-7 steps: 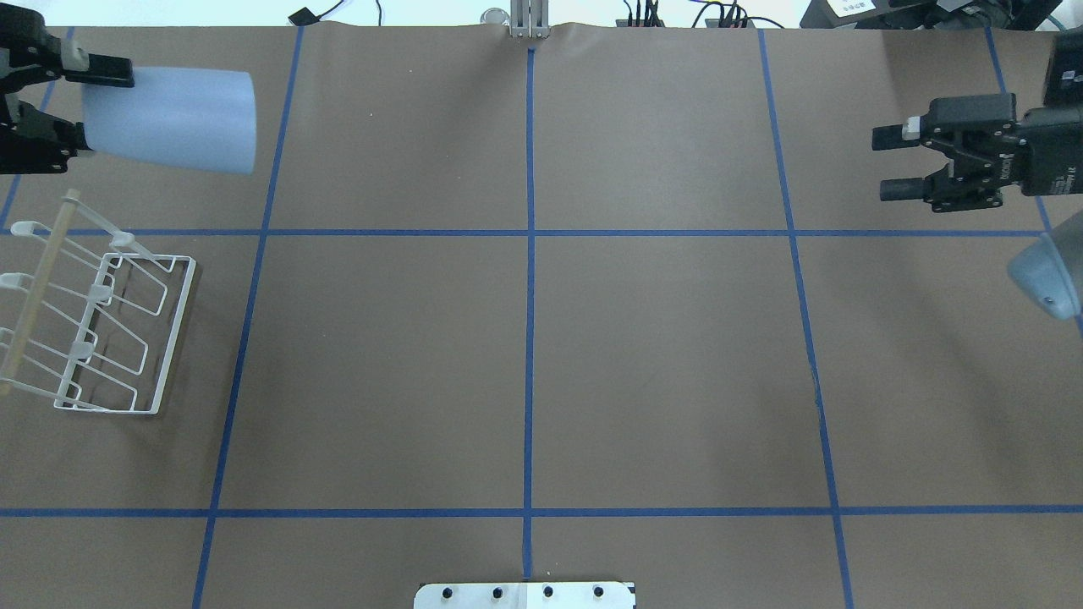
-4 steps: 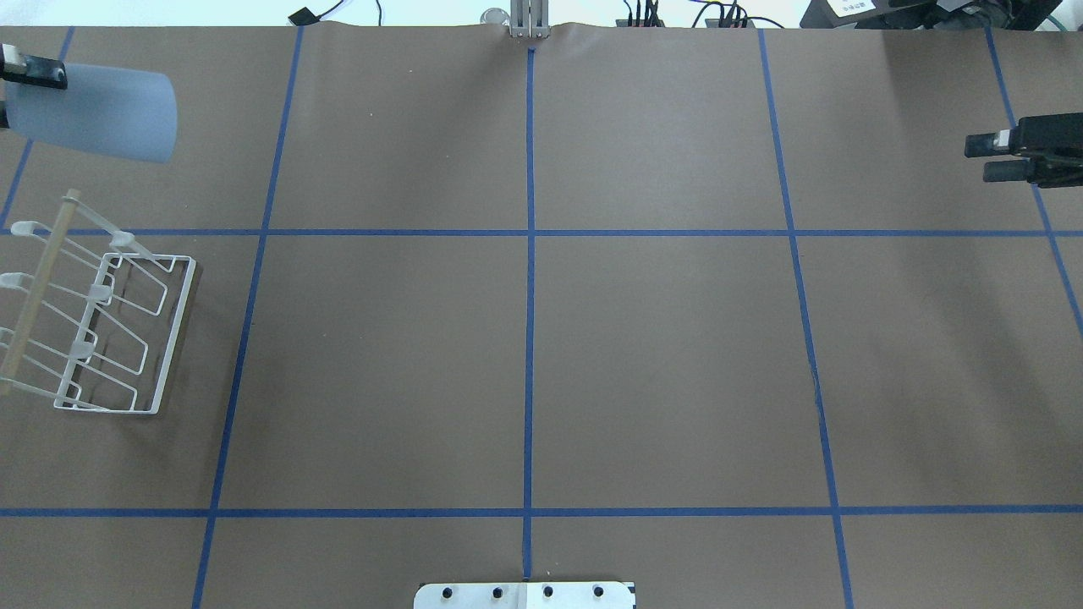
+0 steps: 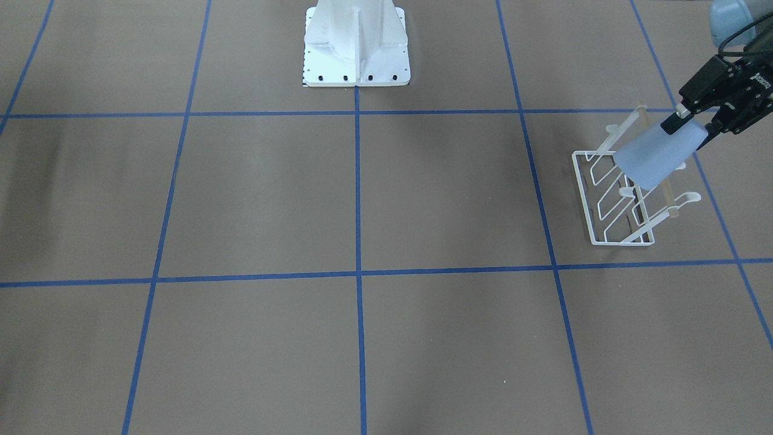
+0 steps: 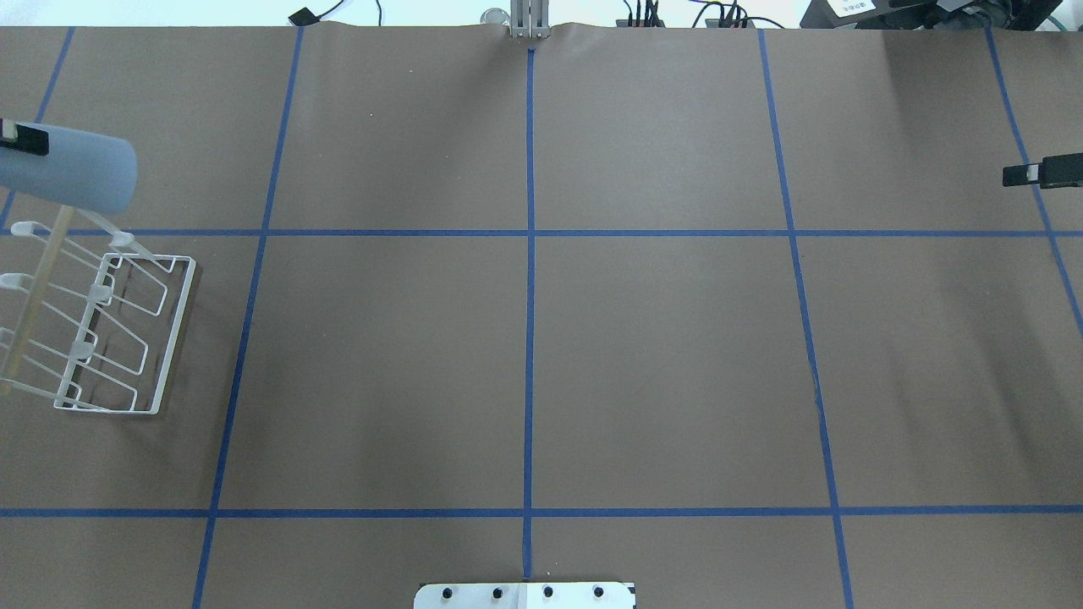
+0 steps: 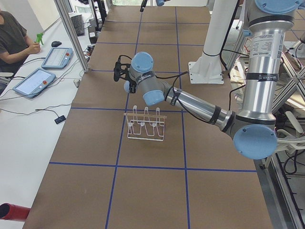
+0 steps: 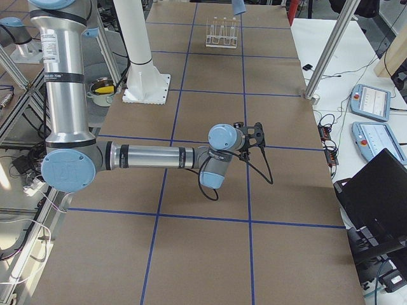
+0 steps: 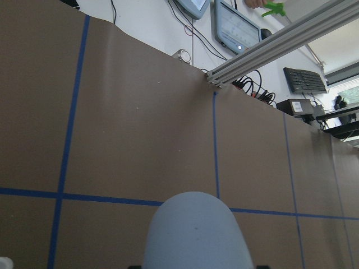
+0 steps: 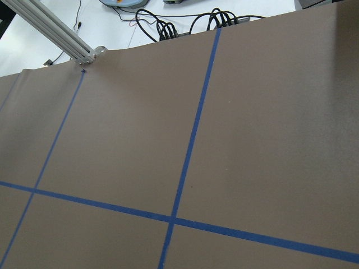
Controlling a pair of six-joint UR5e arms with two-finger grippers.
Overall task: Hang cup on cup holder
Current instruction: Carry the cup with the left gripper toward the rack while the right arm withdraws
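Grips a plain pale blue handleless plastic tumbler (image 3: 655, 156) by its narrower base with the left gripper (image 3: 688, 134), jaws clamped on opposite sides of the wall. Holds it clear of the table, long axis running straight out from the jaws, open mouth leading and, seen from across the table, dipped downward. Finds the small white wire rack (image 4: 175, 338) below the jaws and a little to the robot's side of them, apart from the tumbler, going by the side view. Shows, from overhead, one end of the rack's light wooden bar (image 4: 36, 296) passing under the tumbler's body. Turns, by judgement, on lining the mouth up with one of the slanted round-tipped prongs (image 4: 100, 293). Calls, then, for tilting the axis to the prong's slope before lowering. Counts the wooden bar and the neighbouring prong tips as the likeliest things to catch the rim. Ranks the left arm far nearer to the rack. Leaves the right gripper (image 4: 1039, 172) well off beyond the tumbler's mouth, across the brown paper table cover (image 4: 660, 364) with its blue tape lines. Shows only one black fingertip of it at the frame edge, so impossible to tell whether those jaws stand apart or together. Places the white robot pedestal (image 3: 356, 42) well apart from both.
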